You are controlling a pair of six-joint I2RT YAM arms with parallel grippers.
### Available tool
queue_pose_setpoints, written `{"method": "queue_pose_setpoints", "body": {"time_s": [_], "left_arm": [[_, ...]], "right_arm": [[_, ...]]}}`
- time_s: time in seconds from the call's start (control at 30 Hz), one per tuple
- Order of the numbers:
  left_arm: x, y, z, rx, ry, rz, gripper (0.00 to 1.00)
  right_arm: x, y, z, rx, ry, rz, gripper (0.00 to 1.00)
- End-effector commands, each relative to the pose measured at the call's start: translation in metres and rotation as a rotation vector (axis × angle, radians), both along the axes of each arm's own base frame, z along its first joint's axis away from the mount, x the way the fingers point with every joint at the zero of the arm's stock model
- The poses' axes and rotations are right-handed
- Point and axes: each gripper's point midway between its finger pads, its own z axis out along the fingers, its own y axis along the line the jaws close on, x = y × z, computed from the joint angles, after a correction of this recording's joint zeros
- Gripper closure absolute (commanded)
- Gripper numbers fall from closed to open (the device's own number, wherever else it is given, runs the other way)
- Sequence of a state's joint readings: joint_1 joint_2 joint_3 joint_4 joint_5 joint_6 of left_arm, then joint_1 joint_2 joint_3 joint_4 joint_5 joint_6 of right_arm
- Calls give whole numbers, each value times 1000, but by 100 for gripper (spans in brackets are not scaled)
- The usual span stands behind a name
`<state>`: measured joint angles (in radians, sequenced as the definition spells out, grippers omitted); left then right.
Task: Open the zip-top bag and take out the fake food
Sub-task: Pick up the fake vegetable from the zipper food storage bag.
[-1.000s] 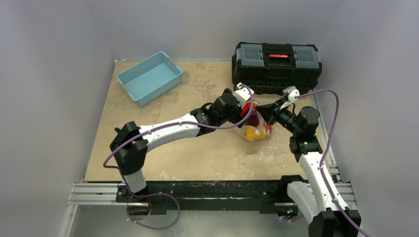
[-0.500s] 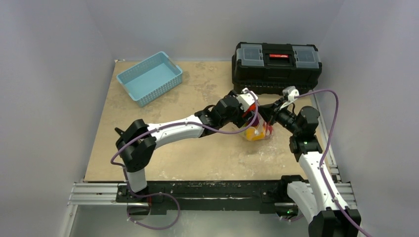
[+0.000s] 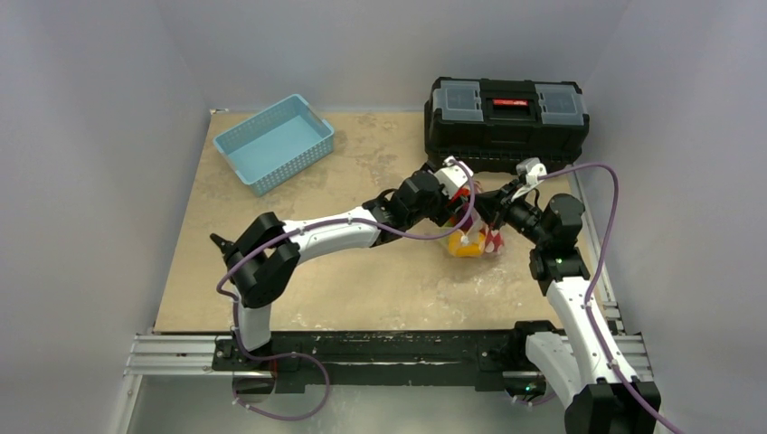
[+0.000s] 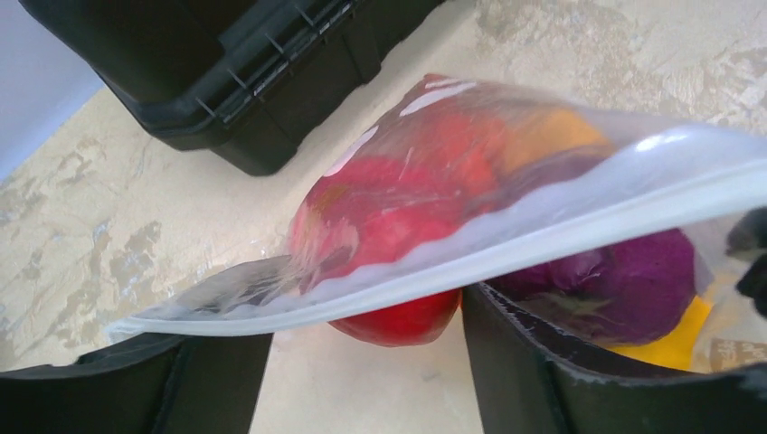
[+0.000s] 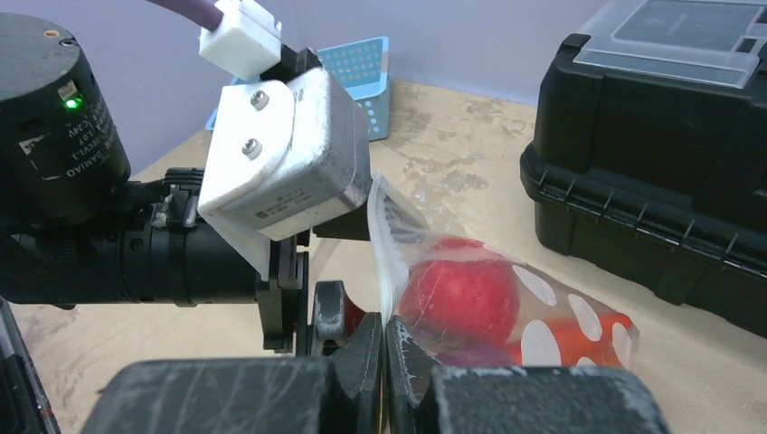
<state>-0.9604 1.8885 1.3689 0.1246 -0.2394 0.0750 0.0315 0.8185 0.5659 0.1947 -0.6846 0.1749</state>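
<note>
Jaws of R gripper (image 5: pixel 384 348) are pressed together, seemingly pinching 1 bag (image 5: pixel 561 312) lip to anchor it; L gripper (image 4: pixel 362 357) jaws stand spread, white zip strip (image 4: pixel 506 240) lying across them, prob. to catch the other lip & pull the mouth apart. Bag: thin floppy clear film w/ white dots, on the mottled table (image 3: pixel 317 289) btw both grippers. Food (image 5: pixel 461 294) inside: glossy, rounded, red, purple, orange. Beyond, hard black toolbox (image 3: pixel 506 113); far L, perforated blue basket (image 3: pixel 273 142).
</note>
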Motion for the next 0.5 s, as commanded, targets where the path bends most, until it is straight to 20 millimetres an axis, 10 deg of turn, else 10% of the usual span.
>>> {"method": "queue_pose_setpoints", "body": {"time_s": [0.0, 0.2, 0.47], "left_arm": [[12, -9, 29, -80, -87, -13, 36], [2, -13, 32, -97, -90, -80, 66], [-11, 1, 36, -104, -60, -80, 79]], "right_arm": [[1, 1, 15, -6, -65, 19, 100], [1, 1, 14, -10, -62, 16, 100], [2, 1, 13, -12, -59, 16, 100]]}}
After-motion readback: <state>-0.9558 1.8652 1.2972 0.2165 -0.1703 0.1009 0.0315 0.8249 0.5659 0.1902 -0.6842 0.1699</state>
